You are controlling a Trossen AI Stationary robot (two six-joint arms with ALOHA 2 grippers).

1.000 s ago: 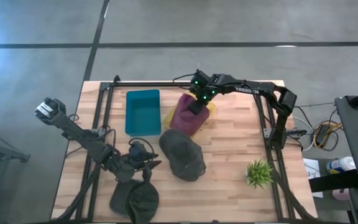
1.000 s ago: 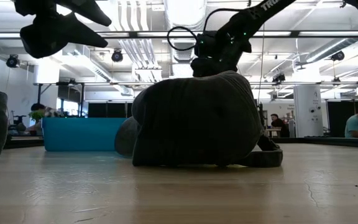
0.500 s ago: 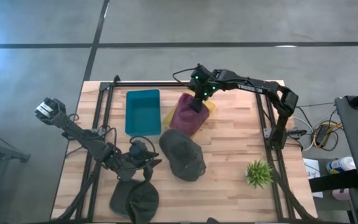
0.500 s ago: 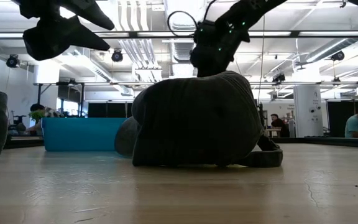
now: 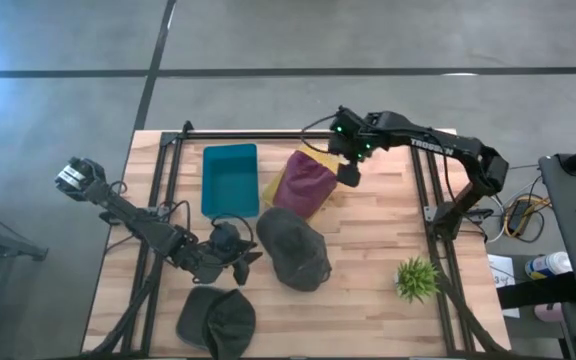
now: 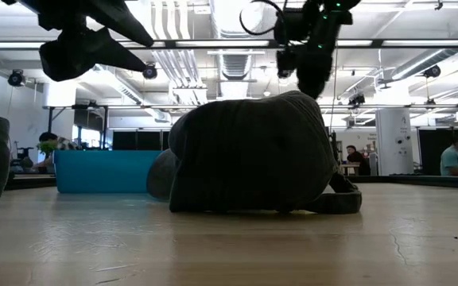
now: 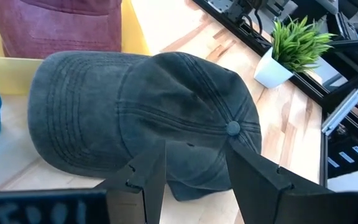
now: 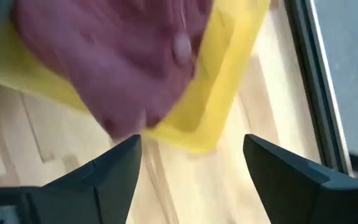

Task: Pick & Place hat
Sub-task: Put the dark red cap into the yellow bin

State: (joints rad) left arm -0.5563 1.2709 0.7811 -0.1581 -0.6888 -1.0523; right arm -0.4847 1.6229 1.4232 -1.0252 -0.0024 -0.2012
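Maroon hat (image 5: pixel 306 183) lying in yellow bin (image 5: pixel 330 187), table 12 o'clock. Right gripper (image 5: pixel 349 177) hovering at bin's 3 o'clock, jaws spread, empty. Left gripper (image 5: pixel 243 262) waiting open beside grey cap (image 5: pixel 293 248). Advice: lift vertically, avoiding bin rim.

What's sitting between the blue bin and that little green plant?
The grey cap lies between the teal bin and the potted plant, clearest in the high view.

High view looked straight down on the whole table (image 5: pixel 368 250), low view sat level at tabletop close behind the grey cap (image 6: pixel 249 151), which the left wrist view (image 7: pixel 142 118) shared.
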